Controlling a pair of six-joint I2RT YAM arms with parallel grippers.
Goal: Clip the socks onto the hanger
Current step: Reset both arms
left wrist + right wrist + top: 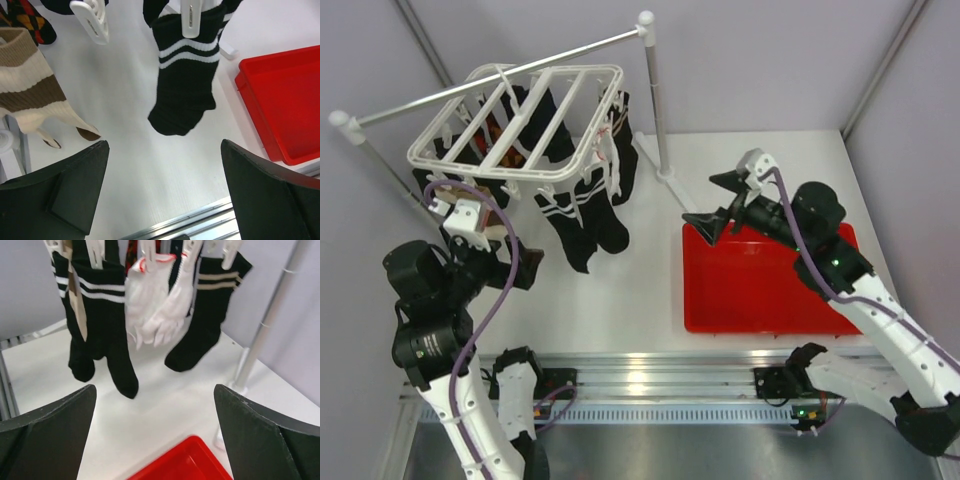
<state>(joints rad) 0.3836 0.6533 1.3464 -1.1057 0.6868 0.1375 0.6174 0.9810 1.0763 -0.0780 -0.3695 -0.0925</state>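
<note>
My jaws stand wide on both arms, holding nothing: the left jaws high by the surface's [630, 300] left edge, the right jaws above the red tray's [760, 290] far-left corner. The black socks [582, 230] hang cuff-up from clips on the white hanger [510, 170] over the far-left corner, toes off the surface. Grey walls [770, 60] enclose us.
</note>
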